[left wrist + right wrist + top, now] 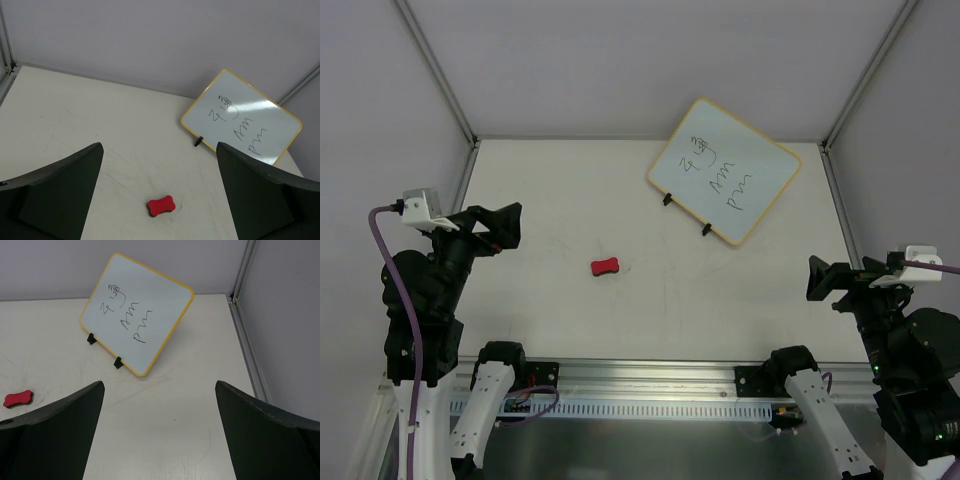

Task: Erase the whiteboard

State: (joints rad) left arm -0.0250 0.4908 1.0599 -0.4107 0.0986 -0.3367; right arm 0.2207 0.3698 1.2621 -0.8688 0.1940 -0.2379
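The whiteboard (724, 169) lies tilted at the back right of the table, with a tan frame, two black clips on its near edge and black scribbles on it. It also shows in the left wrist view (242, 118) and the right wrist view (136, 311). A small red eraser (606, 267) lies mid-table, seen too in the left wrist view (161, 205) and at the left edge of the right wrist view (18, 398). My left gripper (506, 226) is open and empty at the left, well short of the eraser. My right gripper (823, 280) is open and empty at the right.
Grey walls and metal corner posts (435, 70) enclose the table on three sides. A metal rail (650, 385) with the arm bases runs along the near edge.
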